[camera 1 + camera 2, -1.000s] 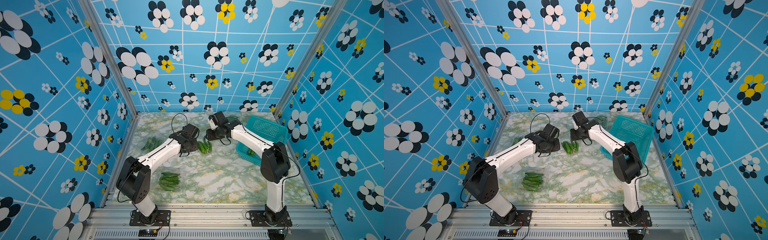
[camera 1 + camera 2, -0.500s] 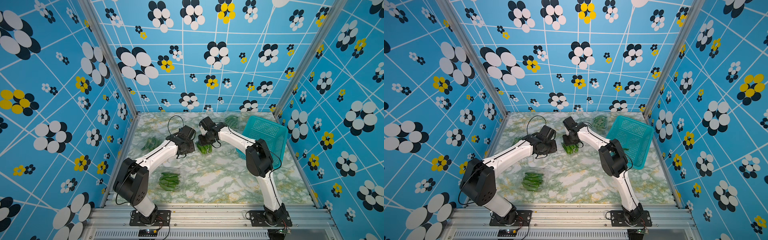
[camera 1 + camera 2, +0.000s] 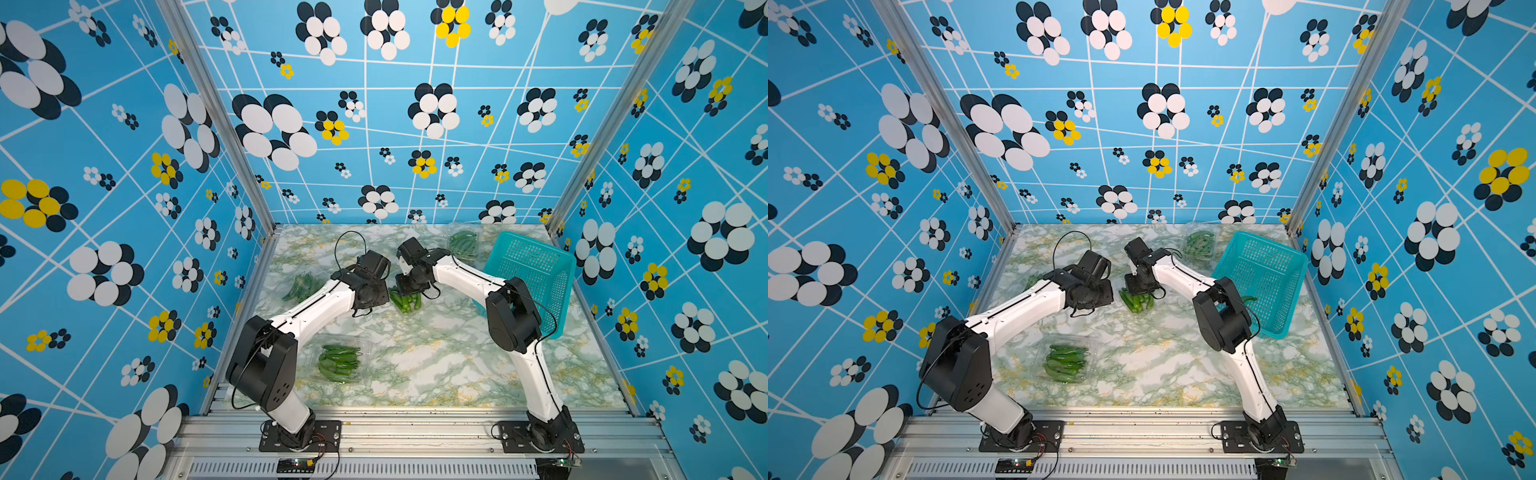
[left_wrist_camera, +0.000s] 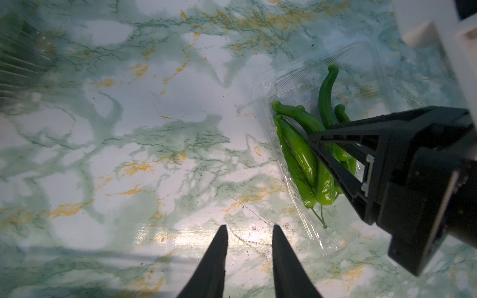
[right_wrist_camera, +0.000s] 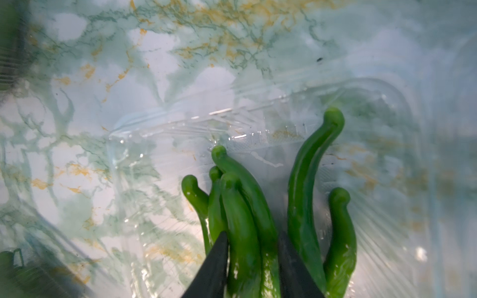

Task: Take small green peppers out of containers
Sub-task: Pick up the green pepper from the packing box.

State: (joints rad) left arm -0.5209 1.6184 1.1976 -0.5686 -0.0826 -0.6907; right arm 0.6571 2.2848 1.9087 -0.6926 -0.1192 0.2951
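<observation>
Barely begun: slender glossy green peppers (image 5: 240, 201) in the opened clear clamshell container (image 5: 180, 126) mid-table are being pinched by the right gripper (image 5: 253, 234), the left gripper (image 4: 249, 228) being held slightly open, empty; three filled clamshells (image 3: 368, 347) waiting.

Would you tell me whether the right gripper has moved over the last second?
Yes: in a top view the right gripper has moved away from the teal basket, toward the small green peppers at mid-table.

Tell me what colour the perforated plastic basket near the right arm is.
Teal. The basket shows best in a top view.
</observation>
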